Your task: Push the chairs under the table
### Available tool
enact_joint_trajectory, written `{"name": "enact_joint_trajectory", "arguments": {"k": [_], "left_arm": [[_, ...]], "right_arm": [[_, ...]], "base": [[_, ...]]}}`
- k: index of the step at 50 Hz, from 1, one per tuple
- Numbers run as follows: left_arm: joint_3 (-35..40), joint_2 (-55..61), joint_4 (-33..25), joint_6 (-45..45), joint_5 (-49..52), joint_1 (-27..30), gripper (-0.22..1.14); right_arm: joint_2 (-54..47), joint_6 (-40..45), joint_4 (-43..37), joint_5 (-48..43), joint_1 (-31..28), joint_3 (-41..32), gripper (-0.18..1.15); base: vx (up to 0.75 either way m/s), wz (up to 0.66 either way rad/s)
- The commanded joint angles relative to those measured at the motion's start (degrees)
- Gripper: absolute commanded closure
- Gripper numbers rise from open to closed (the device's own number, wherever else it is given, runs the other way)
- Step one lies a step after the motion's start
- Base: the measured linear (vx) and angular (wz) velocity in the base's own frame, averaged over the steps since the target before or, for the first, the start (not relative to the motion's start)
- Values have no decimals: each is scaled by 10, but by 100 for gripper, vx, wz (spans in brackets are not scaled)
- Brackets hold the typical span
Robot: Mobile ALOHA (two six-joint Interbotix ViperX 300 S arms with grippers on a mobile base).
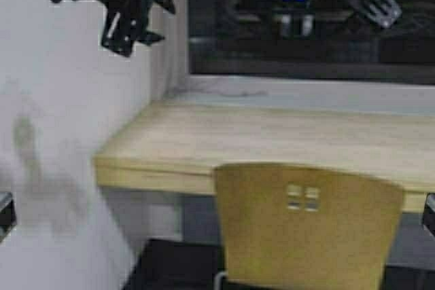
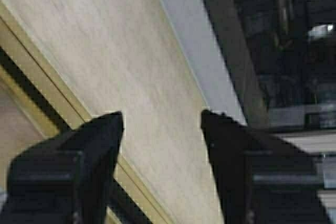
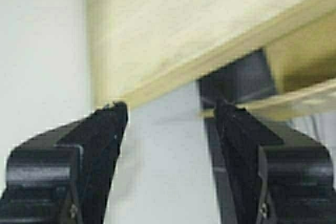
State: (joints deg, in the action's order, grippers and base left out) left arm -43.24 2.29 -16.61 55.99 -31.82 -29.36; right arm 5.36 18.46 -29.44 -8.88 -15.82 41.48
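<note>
Chair [image 1: 309, 236] is standing with its back just short of the table [image 1: 272, 144] edge, probably nearly pushed in. Left gripper [image 2: 161, 129] and right gripper [image 3: 170, 124] are hovering wide, holding nothing, above and apart from it; a push would require lowering against the back.

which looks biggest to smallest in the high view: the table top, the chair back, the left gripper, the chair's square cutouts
1. table
2. chair back, though it sits nearer the camera
3. left gripper, raised by the wall
4. square cutouts
</note>
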Motion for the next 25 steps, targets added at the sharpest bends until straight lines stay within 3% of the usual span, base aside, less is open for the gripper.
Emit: {"name": "enact_joint_trajectory", "arguments": {"k": [1,10,19,25], "left_arm": [[-12,-33,47,-11,-7,-2,8],[-45,-54,165,-63,-4,-2,8],[-109,-87,214,-78,-3,-2,8],[-127,-99,236,-116,-2,-2,8]], "right_arm": [[37,-19,24,17,0,-1,11],[66,-76,109,40,-2,11,11],[116,-111,156,38,-1,62,11],[122,-115,156,38,-1,54,11]], "base": [[-9,36],[-13,33],[-21,25],[-23,20]]}}
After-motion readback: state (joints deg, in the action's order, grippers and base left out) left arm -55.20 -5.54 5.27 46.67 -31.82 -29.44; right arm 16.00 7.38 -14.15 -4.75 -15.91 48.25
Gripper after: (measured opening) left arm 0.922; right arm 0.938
